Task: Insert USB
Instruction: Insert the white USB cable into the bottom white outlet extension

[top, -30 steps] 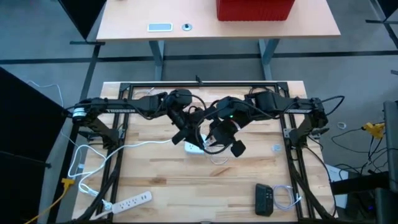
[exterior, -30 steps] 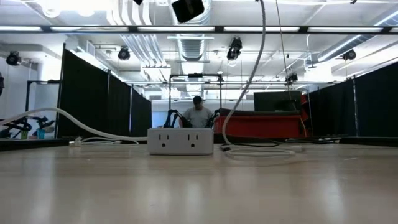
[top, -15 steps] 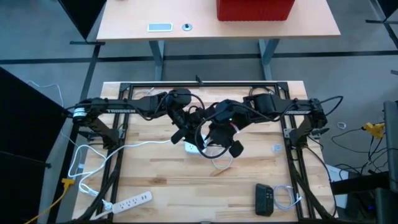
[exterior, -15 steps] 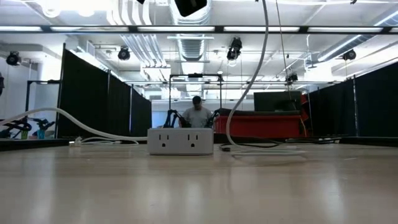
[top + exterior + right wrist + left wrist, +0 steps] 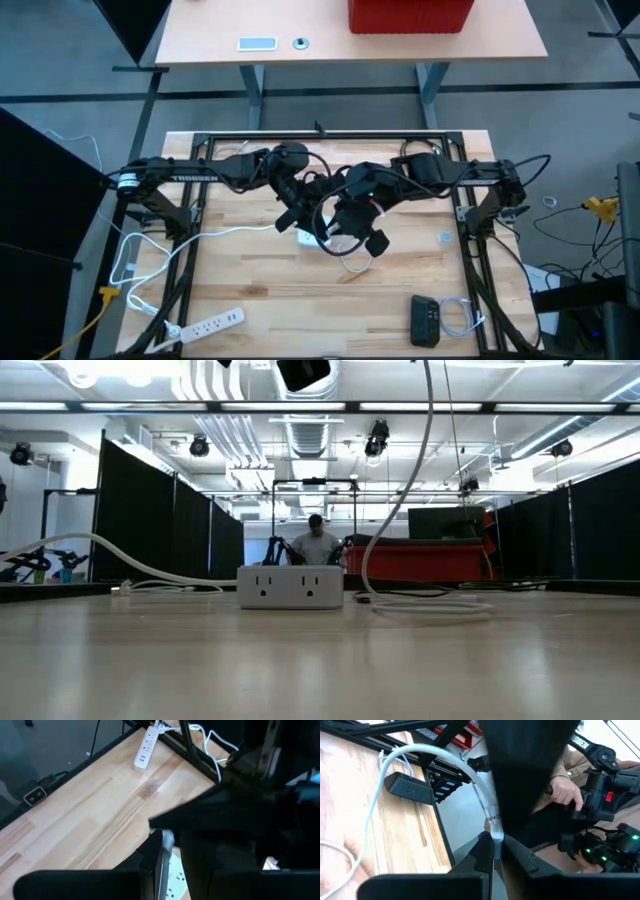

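Tools meet above mid-worktop: the left tool (image 5: 492, 851) is clenched on the thin white USB cable (image 5: 432, 753), and the right tool (image 5: 165, 852) also grips a white plug. Below sits the small white outlet block (image 5: 290, 586) on the pale wooden worktop (image 5: 250, 290).

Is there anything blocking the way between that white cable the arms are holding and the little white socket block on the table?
Nothing visible does. In the low view the white socket block stands alone on the table, and the white cable hangs down just beside it. From above, both arms crowd over the block, so the cable's plug end cannot be seen.
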